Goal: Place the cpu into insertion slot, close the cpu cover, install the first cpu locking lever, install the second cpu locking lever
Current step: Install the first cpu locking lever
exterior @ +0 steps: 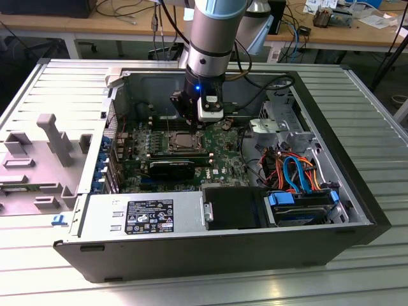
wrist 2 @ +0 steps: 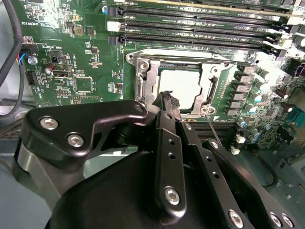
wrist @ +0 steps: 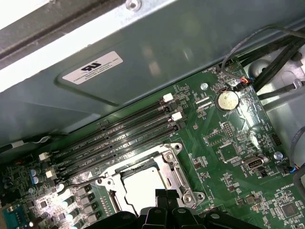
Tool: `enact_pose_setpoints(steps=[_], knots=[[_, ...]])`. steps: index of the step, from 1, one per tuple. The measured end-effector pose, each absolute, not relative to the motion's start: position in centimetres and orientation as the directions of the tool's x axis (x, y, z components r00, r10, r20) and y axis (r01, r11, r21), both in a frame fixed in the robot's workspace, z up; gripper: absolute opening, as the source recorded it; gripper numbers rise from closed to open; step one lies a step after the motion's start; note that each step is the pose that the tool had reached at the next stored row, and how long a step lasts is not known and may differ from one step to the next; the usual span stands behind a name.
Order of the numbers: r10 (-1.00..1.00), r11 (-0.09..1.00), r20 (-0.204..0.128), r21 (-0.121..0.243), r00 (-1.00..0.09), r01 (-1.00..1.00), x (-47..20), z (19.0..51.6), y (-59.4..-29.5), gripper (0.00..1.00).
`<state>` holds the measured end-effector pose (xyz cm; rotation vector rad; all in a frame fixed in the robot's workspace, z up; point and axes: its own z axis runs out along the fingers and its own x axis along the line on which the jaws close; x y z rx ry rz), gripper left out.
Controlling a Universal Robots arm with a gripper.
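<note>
Your jaws [wrist 2: 169, 99] look closed and empty, tips just above the cover [wrist 2: 148, 76], chip [wrist 2: 183, 83] seated beneath.

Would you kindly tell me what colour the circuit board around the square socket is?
Green; the flat printed circuit board shows best in the first wrist view.

cpu [wrist 2: 183, 85]: a pale, silvery square you see lying flat in the socket, framed by the window of the cover; you find it again in the first wrist view [wrist: 140, 188].
insertion slot [exterior: 185, 141]: the square socket on the green board, beside the long black memory slots; your chip fills its middle.
cpu cover [wrist 2: 148, 81]: a thin grey metal frame lying down flat around the chip.
cpu locking lever [wrist 2: 212, 128]: a thin wire rod you see slanting away from the socket's corner.
</note>
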<state>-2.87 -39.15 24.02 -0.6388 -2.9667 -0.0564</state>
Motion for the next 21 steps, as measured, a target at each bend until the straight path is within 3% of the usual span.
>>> enact_pose_setpoints(steps=[21], knots=[[0.397,0.916,0.112,0.015,-0.911,0.401,-2.87,24.03,-39.17,0.11]])
